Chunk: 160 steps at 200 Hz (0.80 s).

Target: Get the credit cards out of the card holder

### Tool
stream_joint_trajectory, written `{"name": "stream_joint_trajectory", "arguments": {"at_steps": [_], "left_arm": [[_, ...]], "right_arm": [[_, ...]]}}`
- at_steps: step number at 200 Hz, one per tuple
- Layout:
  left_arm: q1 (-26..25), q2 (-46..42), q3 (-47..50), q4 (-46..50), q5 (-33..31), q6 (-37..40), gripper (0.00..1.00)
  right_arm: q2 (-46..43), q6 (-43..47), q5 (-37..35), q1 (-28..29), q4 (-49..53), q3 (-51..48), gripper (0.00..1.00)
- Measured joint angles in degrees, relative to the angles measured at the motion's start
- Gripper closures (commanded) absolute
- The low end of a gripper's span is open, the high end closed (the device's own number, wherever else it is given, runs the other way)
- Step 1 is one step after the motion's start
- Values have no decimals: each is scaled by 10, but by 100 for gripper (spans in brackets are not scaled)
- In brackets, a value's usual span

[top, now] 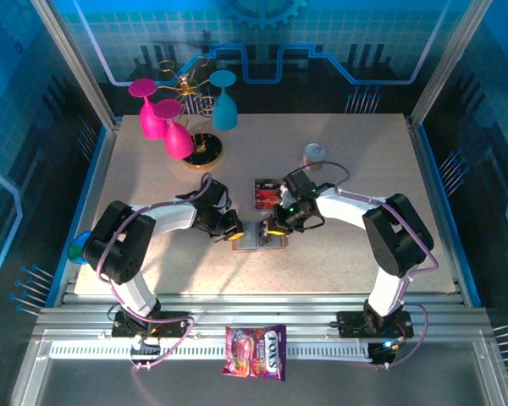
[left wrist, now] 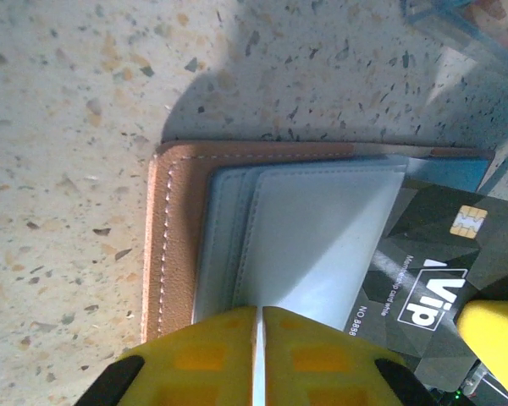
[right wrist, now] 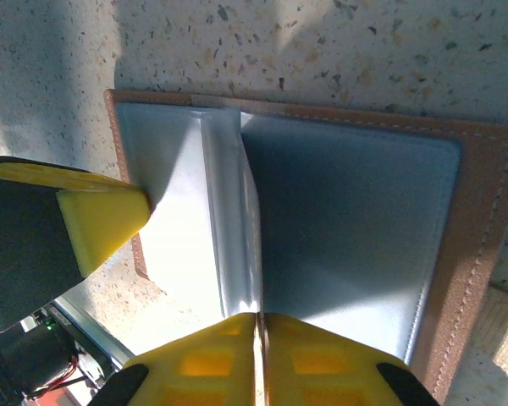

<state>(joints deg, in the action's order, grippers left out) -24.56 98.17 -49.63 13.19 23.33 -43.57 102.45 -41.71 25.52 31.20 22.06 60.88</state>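
Candy packet [top: 256, 351]: on the near rail between the two arm bases, well apart from the work.
Left gripper [left wrist: 258, 355]: fingers together with only a thin seam between them, apparently clamped on the near edge of a pale pocket.
Right gripper [right wrist: 258, 364]: fingers pressed together on the black credit card, which rises near the fold into their seam.
Card holder [left wrist: 173, 245]: open and flat at mid-table, between the two grippers, with the tan border outermost and the grey-blue pockets facing up.
Black credit card [left wrist: 432, 262]: beside the pockets on the side towards the right gripper, its long axis slanting across their edge. I cannot tell whether one end is tucked in.
Deciding relation: the card lies to the left gripper's right, and the right arm holds it. A pull along its length, away from the holder, looks likeliest.
Red credit card [top: 264, 193]: flat on the table just beyond the holder, not touching it.
Table [top: 152, 169]: speckled, hard and level, so thin cards will probably be awkward to lift.
Far end: pink goblets [top: 157, 118] and a blue goblet [top: 225, 106] against the blue walls.
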Motion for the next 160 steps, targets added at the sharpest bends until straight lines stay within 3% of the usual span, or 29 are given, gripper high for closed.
{"name": "stream_joint_trajectory", "arguments": {"at_steps": [54, 93, 160], "left_arm": [[0, -16, -1, 14, -9, 0, 77], [1, -43, -2, 15, -24, 0, 76], [21, -86, -2, 4, -45, 0, 75]], "right_arm": [[-1, 3, 0, 0, 2, 0, 93], [-24, 28, -7, -5, 29, 7, 95], [-54, 157, -11, -50, 105, 78, 100]]}}
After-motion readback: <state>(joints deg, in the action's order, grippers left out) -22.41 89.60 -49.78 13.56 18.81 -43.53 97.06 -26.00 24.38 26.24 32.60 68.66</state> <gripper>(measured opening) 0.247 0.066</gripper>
